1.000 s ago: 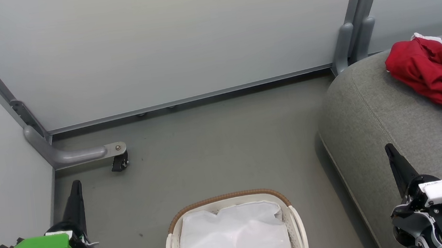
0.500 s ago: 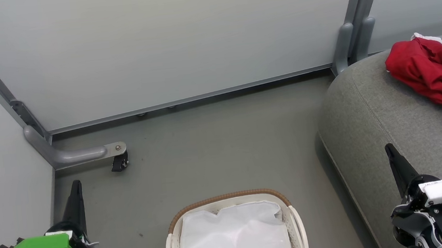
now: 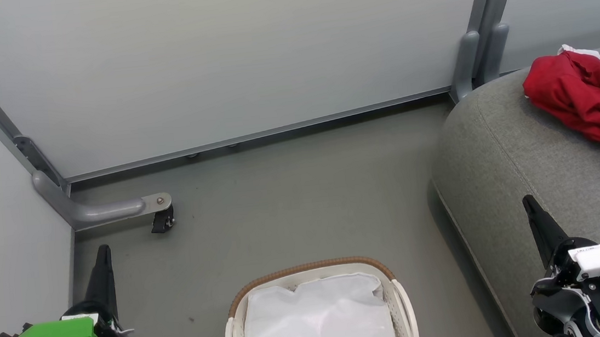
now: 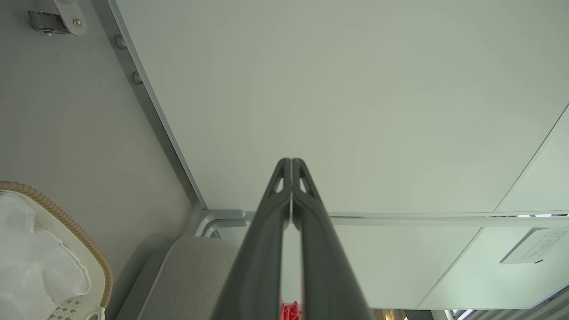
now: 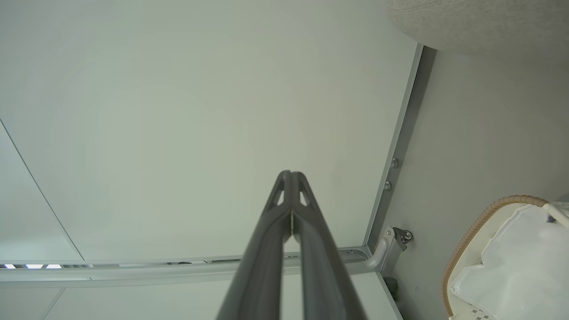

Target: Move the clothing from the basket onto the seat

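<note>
Head view: your crumpled red fabric clothing [image 3: 573, 92] runs top-to-bottom on the rounded grey upholstered seat [image 3: 509, 170]; left gripper [image 4: 291, 161] and right gripper [image 5: 291, 173] both pressed together.

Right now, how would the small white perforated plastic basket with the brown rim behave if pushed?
Probably light: the basket holds just its white plastic liner. It would likely slide on the smooth grey floor. Its perforated wall may flex.

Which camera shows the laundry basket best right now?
The head view: the basket sits bottom centre, showing its brown rim, both sides and white liner, near end cut off. The left wrist view catches part of rim and liner at lower left; the right wrist view, at lower right.
</note>
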